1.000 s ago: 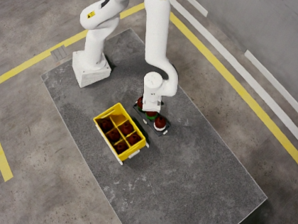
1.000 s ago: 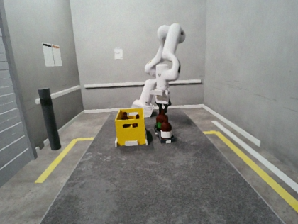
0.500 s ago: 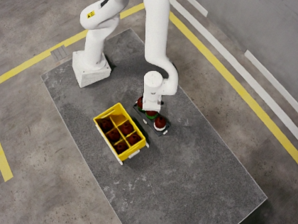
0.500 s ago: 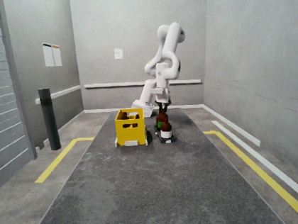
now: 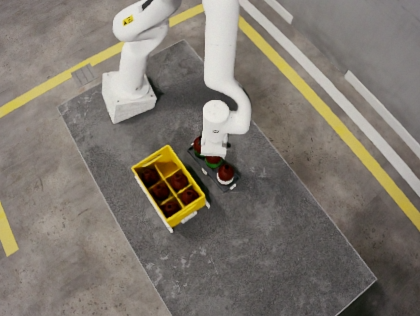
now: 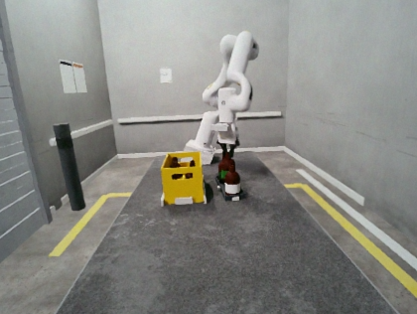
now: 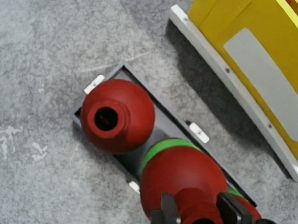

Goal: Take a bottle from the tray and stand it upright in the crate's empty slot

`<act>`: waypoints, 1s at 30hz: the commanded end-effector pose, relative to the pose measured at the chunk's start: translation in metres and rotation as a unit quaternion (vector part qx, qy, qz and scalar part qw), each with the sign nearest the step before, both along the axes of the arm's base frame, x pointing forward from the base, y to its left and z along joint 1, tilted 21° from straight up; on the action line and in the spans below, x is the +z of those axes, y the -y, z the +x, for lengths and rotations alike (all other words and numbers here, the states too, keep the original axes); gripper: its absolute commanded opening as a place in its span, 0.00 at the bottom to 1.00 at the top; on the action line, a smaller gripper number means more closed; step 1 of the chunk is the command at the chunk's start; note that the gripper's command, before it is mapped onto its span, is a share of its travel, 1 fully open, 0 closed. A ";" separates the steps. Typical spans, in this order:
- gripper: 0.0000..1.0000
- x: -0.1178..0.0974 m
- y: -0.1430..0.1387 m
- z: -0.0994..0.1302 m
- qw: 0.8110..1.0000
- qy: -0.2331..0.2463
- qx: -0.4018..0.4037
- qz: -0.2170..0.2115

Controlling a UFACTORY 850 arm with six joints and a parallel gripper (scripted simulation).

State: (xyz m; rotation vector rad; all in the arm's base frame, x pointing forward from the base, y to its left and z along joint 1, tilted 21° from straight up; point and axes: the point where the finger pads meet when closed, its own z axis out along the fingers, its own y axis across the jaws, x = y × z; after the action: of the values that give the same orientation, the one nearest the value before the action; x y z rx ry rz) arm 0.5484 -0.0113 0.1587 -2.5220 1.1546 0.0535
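Observation:
A yellow crate [image 5: 169, 186] holds several dark red bottles; its far corner slot [image 5: 167, 166] is empty. To its right lies a dark tray [image 5: 214, 170] with bottles. My gripper [image 7: 201, 219] is shut on the neck of the green-labelled bottle [image 7: 182, 176] in the middle of the tray, and the bottle stands upright. I cannot tell whether its base is off the tray. A white-labelled bottle [image 5: 226, 173] stands at the tray's near end and also shows in the wrist view [image 7: 116, 116]. A third bottle [image 5: 198, 145] is partly hidden behind the arm.
The crate's white foot rail [image 7: 226, 90] lies close to the tray. The robot base [image 5: 127, 97] stands at the far end of the mat. A black post [image 6: 69, 166] stands off the mat at the left.

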 end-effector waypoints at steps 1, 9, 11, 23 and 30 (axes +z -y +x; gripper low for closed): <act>0.00 0.001 0.000 0.001 1.000 0.001 0.000 0.000; 0.00 0.002 0.001 0.001 1.000 0.001 0.000 0.000; 0.00 0.002 0.001 0.001 1.000 0.001 0.000 0.000; 0.00 0.009 0.003 0.000 1.000 0.001 0.000 0.000; 0.00 0.016 0.006 -0.001 1.000 0.001 0.000 0.000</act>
State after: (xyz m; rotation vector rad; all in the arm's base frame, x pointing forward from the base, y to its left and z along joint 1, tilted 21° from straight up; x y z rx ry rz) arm 0.5470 -0.0154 0.1698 -2.5219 1.1545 0.0534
